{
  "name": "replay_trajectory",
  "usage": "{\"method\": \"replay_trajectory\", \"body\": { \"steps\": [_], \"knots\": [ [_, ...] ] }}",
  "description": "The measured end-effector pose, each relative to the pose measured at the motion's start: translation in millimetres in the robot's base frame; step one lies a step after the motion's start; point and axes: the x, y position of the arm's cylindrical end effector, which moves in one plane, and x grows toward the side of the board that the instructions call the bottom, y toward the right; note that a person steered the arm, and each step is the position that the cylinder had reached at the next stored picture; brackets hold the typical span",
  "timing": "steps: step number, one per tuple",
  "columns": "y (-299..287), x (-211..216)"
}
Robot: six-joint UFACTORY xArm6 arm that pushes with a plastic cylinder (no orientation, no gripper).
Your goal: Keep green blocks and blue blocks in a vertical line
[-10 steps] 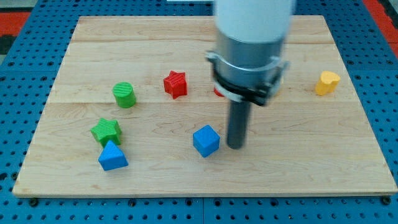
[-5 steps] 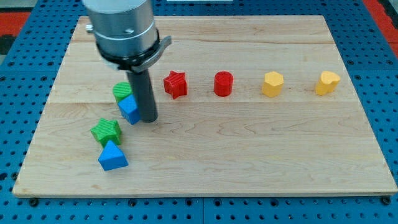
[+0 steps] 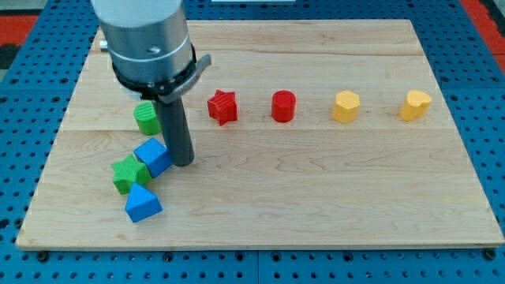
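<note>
My tip rests on the board just right of the blue cube, touching or nearly touching it. The blue cube presses against the green star at its lower left. A blue triangular block lies just below the green star. A green cylinder stands above the blue cube, partly hidden behind the rod. These blocks form a rough column at the view's left.
A red star, a red cylinder and two yellow blocks stand in a row across the upper half of the wooden board.
The tip pushed the blue cube from the view's centre to the left, up to the green cylinder, then down against the green star, which shifted slightly. The green cylinder moved a little left.
</note>
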Motion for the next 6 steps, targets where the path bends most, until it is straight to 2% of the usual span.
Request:
{"method": "replay_trajectory", "body": {
  "steps": [1, 2, 3, 4, 5, 6],
  "knots": [
    [7.7, 9.9],
    [-22.2, -29.2],
    [-47.3, -50.8],
    [-29.3, -33.1],
    [-13.2, 26.0],
    [-17.6, 52.4]
  ]
}}
